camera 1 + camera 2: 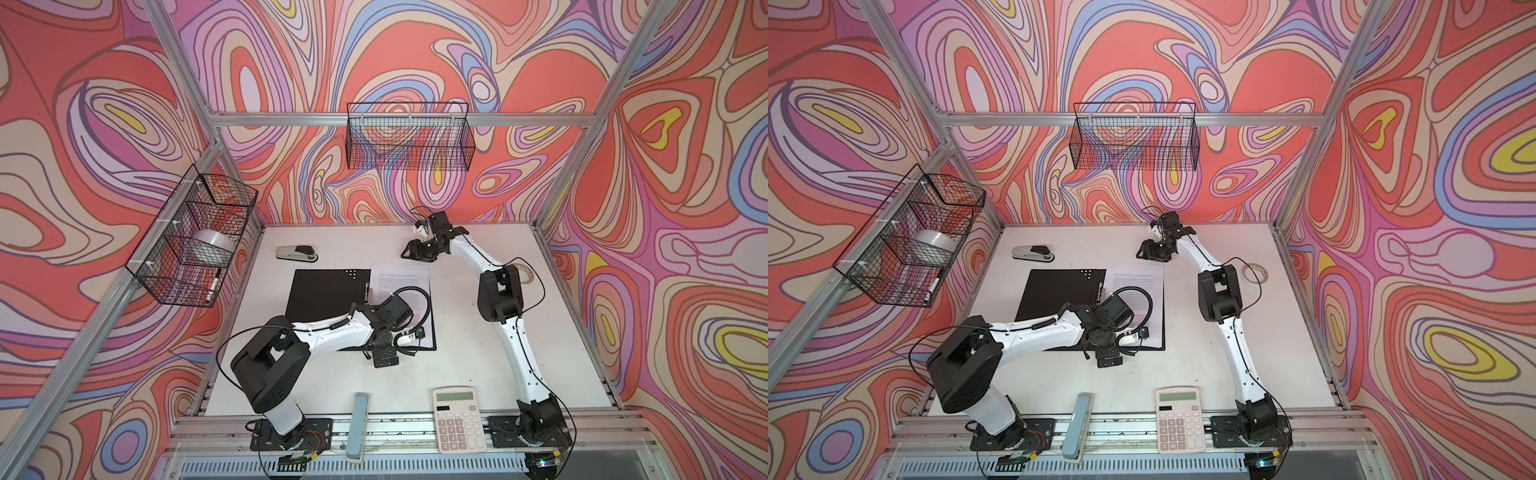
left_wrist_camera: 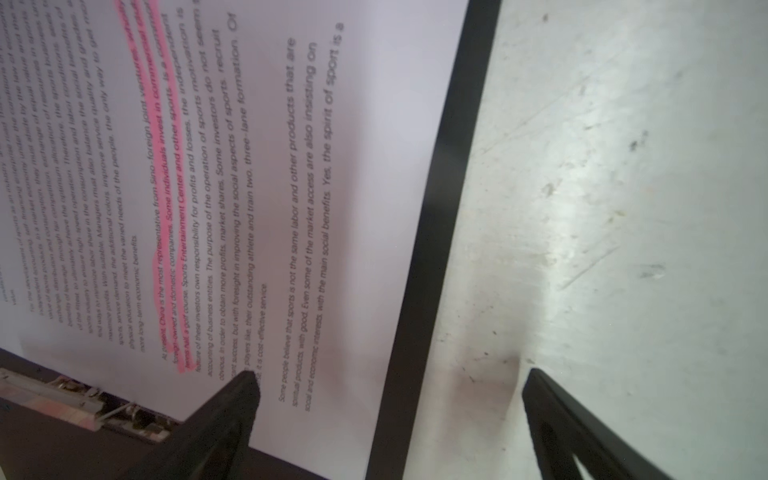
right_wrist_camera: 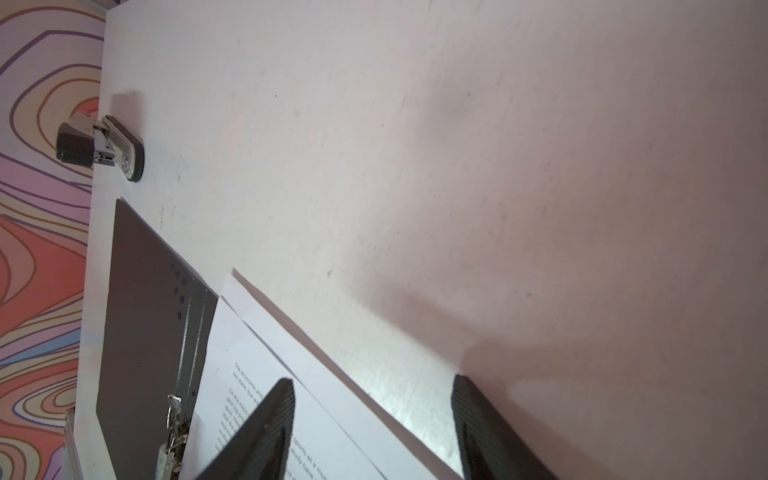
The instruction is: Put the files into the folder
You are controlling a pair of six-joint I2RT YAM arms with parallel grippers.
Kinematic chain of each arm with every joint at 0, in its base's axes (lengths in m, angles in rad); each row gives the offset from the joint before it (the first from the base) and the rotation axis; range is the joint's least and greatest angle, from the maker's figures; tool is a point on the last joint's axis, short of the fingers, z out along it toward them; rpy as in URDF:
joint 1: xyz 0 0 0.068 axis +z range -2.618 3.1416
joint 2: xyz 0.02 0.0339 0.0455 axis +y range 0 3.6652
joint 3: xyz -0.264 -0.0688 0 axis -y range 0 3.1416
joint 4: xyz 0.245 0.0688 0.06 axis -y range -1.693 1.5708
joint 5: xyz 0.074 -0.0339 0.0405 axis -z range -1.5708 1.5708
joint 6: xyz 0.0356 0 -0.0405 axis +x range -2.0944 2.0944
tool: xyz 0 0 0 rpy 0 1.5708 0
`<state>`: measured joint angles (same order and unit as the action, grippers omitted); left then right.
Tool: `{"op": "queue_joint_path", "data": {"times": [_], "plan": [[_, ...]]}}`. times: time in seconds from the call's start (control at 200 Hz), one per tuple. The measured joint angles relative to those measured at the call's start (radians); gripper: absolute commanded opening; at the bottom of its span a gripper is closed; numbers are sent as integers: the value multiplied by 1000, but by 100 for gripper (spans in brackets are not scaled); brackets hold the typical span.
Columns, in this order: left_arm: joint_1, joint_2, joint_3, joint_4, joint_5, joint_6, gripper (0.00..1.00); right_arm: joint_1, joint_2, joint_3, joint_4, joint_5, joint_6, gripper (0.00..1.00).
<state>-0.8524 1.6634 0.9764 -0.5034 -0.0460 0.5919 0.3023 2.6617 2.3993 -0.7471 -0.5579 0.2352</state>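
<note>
An open folder [image 1: 328, 295] lies flat in the middle of the tabletop [image 1: 478, 365], black inside facing up. The files [image 1: 401, 278], white printed sheets with a pink highlighted line, lie on its right-hand leaf. Their long axis runs from the near side of the tabletop to the far side, slightly skewed, and their far end overhangs the folder's far edge. Their inner edge sits just beside the metal clip [image 3: 174, 432] at the spine; whether it is tucked under is unclear.

The left tool [image 1: 386, 356] is the nearer one, at the folder's near edge. Its prongs are spread wide, one fingertip [image 2: 245, 390] over the sheets and the other over bare tabletop, gripping nothing. The right tool [image 1: 411, 251] hangs by the files' far end, partly spread and empty. The sheets probably need nudging toward the near side to square up.
</note>
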Motion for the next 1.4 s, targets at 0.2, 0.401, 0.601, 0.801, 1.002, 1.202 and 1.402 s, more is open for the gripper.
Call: {"op": "queue_joint_path", "data": {"times": [0.2, 0.401, 0.601, 0.801, 1.002, 1.202, 1.402], "plan": [[-4, 8, -16, 80, -35, 13, 100, 1, 6, 19, -46, -16, -27, 64], [-9, 8, -23, 127, -57, 19, 100, 2, 17, 42, -81, -34, -51, 63], [-10, 9, -29, 158, -68, 26, 100, 9, 18, 49, -112, -46, -72, 63], [-11, 10, -30, 167, -71, 26, 100, 18, 18, 56, -146, -59, -97, 63], [-11, 14, -30, 183, -71, 26, 100, 25, 18, 56, -166, -78, -116, 63], [-11, 16, -29, 186, -72, 26, 100, 29, 18, 56, -178, -98, -123, 64], [-11, 19, -27, 187, -74, 26, 100, 32, 18, 56, -173, -101, -117, 69]]}}
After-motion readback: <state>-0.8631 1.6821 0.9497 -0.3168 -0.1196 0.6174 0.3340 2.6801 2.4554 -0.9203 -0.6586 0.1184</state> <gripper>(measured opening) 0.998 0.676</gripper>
